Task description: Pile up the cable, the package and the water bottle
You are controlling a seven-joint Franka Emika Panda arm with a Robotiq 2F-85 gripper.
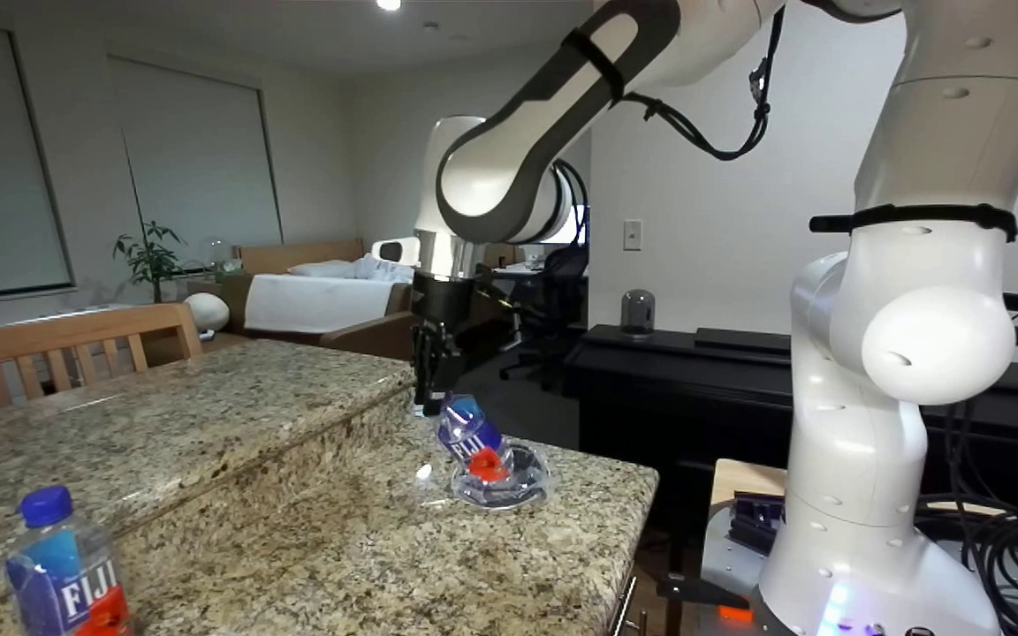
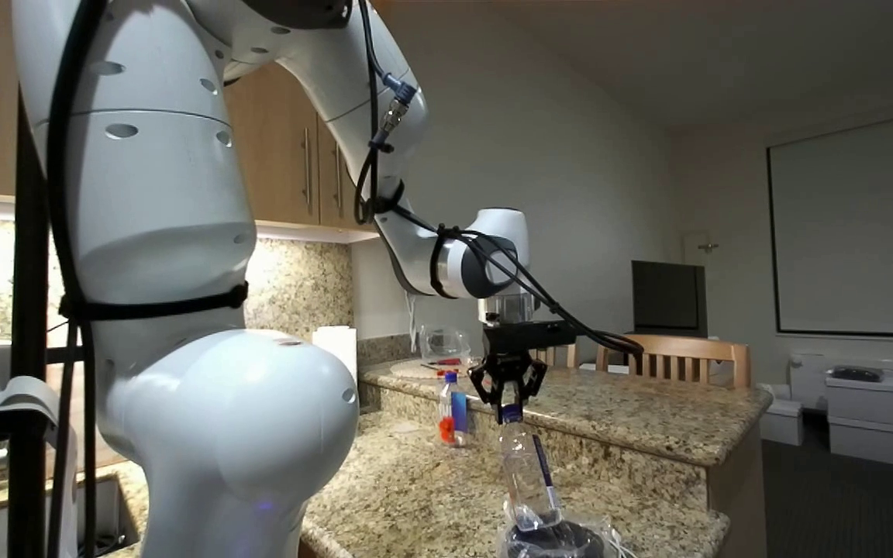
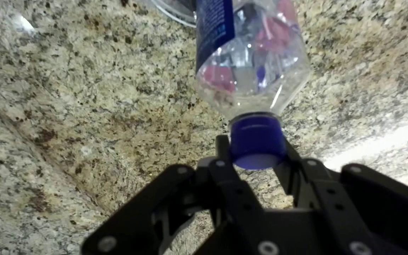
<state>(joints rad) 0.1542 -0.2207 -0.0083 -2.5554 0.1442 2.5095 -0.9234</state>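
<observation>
A transparent water bottle with a blue cap and a blue and red FIJI label (image 1: 469, 433) (image 2: 520, 465) (image 3: 257, 88) leans at a tilt over the lower granite counter. My gripper (image 1: 428, 402) (image 2: 510, 411) (image 3: 257, 150) is shut on its cap, with one finger on each side. The bottle's base overlaps a transparent plastic package (image 1: 522, 481) on the counter; I cannot tell whether it rests on it. In an exterior view a dark rounded thing (image 2: 559, 541) lies in or under the plastic. I cannot make out the cable for certain.
A second FIJI bottle (image 1: 72, 570) (image 2: 453, 411) stands upright on the lower counter by the step. The raised granite ledge (image 1: 235, 397) (image 2: 632, 415) runs alongside. A transparent container (image 2: 444, 343) and red items stand on the ledge. The counter's edge (image 1: 650, 495) is near the package.
</observation>
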